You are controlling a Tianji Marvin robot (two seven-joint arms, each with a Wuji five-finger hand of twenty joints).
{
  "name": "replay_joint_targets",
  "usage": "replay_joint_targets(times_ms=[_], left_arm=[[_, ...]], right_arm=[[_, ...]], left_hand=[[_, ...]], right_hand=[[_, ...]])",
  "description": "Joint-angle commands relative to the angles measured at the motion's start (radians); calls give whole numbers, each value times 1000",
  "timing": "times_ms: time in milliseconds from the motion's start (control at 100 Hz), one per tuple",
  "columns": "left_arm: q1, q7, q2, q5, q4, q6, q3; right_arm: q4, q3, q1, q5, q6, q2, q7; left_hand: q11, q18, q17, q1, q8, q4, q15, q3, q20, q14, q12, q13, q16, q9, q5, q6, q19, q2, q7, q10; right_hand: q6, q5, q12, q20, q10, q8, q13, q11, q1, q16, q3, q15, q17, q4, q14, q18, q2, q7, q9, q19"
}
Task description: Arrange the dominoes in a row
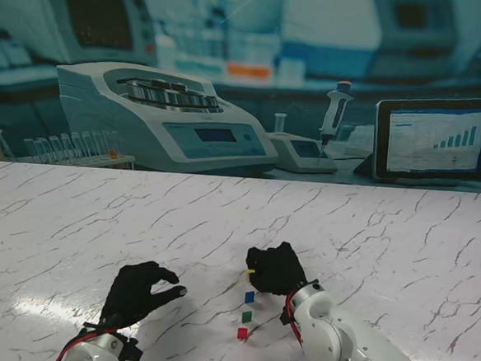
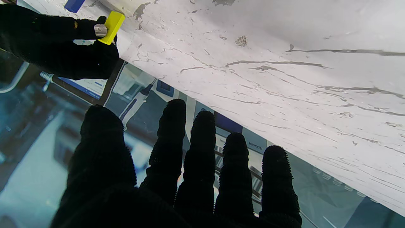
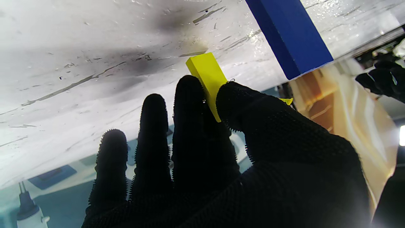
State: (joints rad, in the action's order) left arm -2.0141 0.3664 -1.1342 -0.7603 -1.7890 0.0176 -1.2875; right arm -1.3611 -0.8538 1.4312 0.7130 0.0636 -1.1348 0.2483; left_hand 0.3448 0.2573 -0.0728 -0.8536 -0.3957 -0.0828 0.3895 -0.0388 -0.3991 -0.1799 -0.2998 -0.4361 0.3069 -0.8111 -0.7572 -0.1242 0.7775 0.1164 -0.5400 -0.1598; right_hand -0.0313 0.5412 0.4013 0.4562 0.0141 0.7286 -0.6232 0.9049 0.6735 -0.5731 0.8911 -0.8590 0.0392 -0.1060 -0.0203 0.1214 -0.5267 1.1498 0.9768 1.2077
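— Marble tabletop (image 1: pixel 385 240), lab gear behind. Where's the yellow domino (image 3: pixel 207 76)?
— Pinched in the right hand (image 1: pixel 277 268) fingers (image 3: pixel 190 104), just off the surface. Blue domino (image 1: pixel 250 297), green domino (image 1: pixel 247 316) and red domino (image 1: pixel 242 333) line up beside them.
— Left hand (image 1: pixel 138 291)?
— Fingers spread, holding nothing.

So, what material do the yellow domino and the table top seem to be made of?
Yellow domino: probably plastic or painted wood; its faces are flat, evenly coloured and matt, with sharp edges. The right hand pinches it.
Table top: looks like white marble with grey veins, glossy since it reflects light; it could be a printed laminate.
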Motion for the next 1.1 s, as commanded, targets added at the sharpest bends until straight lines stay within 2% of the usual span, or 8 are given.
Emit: replay_joint_targets(times_ms=[0,430,630,760,910,1090], left_arm=[[-9,-10,-6,6,-3,22,1],[-12,-16,-6,6,-8,15,-1],[-10,-18,-5,8,-8,15,0],[-10,-19,-6,9,-9,15,0],[-11,-20,-5,9,-10,14,-1],[-10,-20,-5,9,-11,13,0]], right_arm=[[-3,2,9,-5,2,-6,-2],[-6,-8,14,-17,11,-2,-29],[-13,-19,22,-25,16,1,-44],[-19,-27,23,-32,22,5,-68],[-19,-32,23,-39,32,7,-81],[-19,-35,23,-40,35,8,-86]], left_hand=[[11,4,7,11,-15,-16,10,-21,-15,13,-15,-17,13,-7,-18,16,31,-14,2,13],[12,4,7,3,-16,-16,11,-20,-15,14,-15,-19,13,-8,-18,18,31,-14,0,13],[13,5,7,2,-16,-16,11,-20,-15,14,-15,-19,13,-9,-19,19,31,-14,-2,14],[12,4,8,4,-16,-16,11,-21,-15,13,-15,-18,13,-7,-18,17,32,-16,-1,13],[12,3,8,3,-16,-16,12,-21,-15,14,-15,-18,13,-8,-18,19,31,-15,-1,12],[12,3,8,2,-16,-16,12,-20,-15,15,-15,-18,13,-7,-19,17,31,-16,-1,12]], right_hand=[[6,-22,10,-5,-4,-12,18,-11,35,5,-9,13,-18,34,7,-15,31,0,-16,-6],[17,-20,9,-6,-16,-16,33,-32,42,8,-19,20,-19,40,2,-9,30,-14,-24,-11],[10,-27,4,-9,-36,-21,49,-64,45,11,-22,28,-24,48,-7,-1,20,-38,-33,-21],[11,-48,19,-13,-52,7,79,-101,45,13,2,43,-33,62,-15,8,-21,-76,-57,-36],[4,-61,37,-16,-69,42,103,-132,27,10,30,57,-41,96,-28,21,-48,-130,-83,-61],[-1,-78,37,-16,-86,41,120,-150,29,10,34,64,-48,101,-40,27,-55,-160,-107,-69]])
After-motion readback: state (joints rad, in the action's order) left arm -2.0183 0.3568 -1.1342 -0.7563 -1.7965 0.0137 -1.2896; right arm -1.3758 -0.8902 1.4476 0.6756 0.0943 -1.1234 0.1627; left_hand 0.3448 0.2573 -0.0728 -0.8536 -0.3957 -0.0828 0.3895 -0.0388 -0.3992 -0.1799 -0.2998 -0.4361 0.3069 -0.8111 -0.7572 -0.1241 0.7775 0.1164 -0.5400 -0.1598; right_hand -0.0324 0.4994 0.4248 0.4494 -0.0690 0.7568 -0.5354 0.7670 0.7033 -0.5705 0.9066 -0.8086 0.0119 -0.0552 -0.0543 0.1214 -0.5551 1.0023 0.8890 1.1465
